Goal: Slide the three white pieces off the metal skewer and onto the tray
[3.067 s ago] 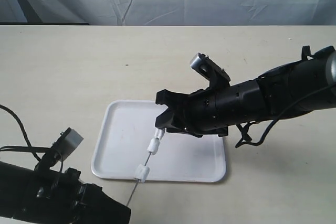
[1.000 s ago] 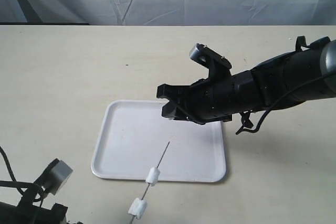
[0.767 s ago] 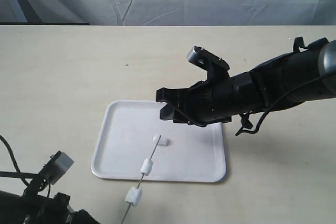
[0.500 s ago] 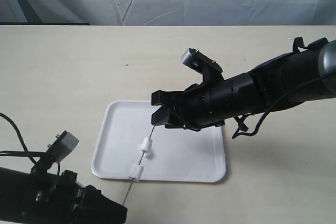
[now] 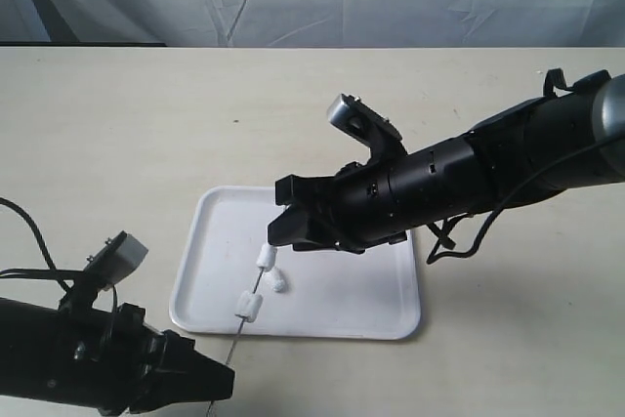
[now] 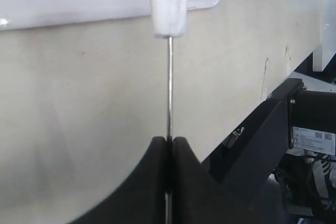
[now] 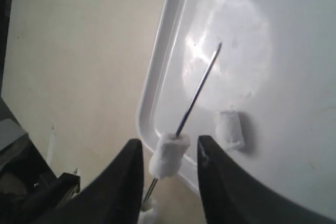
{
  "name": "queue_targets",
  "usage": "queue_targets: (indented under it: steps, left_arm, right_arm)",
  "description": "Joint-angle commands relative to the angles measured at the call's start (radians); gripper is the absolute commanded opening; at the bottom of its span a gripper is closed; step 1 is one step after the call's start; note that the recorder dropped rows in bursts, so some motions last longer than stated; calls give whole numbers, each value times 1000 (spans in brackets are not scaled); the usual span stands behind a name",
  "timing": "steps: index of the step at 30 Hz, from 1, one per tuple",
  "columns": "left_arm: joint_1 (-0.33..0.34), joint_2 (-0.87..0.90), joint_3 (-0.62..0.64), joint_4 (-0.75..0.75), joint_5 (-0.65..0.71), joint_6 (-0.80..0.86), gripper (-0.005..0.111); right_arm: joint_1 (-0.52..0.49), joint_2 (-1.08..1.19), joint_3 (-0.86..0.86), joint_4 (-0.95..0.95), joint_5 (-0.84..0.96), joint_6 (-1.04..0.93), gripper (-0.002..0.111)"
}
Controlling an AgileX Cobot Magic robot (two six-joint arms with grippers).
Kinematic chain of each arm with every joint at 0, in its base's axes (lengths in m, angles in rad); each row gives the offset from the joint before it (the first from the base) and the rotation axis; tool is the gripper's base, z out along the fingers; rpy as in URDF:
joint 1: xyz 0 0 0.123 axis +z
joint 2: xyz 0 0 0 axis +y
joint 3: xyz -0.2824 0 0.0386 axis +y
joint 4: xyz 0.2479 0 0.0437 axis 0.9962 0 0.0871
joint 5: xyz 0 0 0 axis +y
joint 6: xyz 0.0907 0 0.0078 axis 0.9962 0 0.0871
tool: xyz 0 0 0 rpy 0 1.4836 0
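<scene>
Skewer [image 7: 199,87] is held pinched by the left gripper [image 6: 169,140], tip over the tray [image 7: 294,51], where one piece [image 7: 229,129] lies. The right gripper [image 7: 169,145], fingers [image 7: 126,182] apart around the next piece [image 7: 168,156], should be closed lightly and drawn tipward.

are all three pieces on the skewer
No, one piece lies loose on the tray, off the skewer.

The tray [image 5: 342,290] is glossy white, the three pieces [image 5: 250,305] white, the skewer [image 6: 169,87] dark grey. The bench [image 5: 146,124] is pale beige. The left end effector [image 6: 169,145] and right end effector [image 7: 168,148] are black.
</scene>
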Motion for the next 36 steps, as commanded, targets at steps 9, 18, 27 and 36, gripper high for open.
queue_targets:
  steps: [9,18,27,36]
  left_arm:
    - [-2,-5,-36,-13,33,-11,0]
    - [-2,-5,-36,-13,87,-5,0]
    - [-2,-5,-36,-13,113,11,0]
    - [-2,-5,-36,-13,97,11,0]
  right_arm:
    - [-3,1,-1,-8,56,0,46]
    - [-3,1,-1,-8,51,0,43]
    - [-3,1,-1,-8,27,0,35]
    - [-3,1,-1,-10,25,0,35]
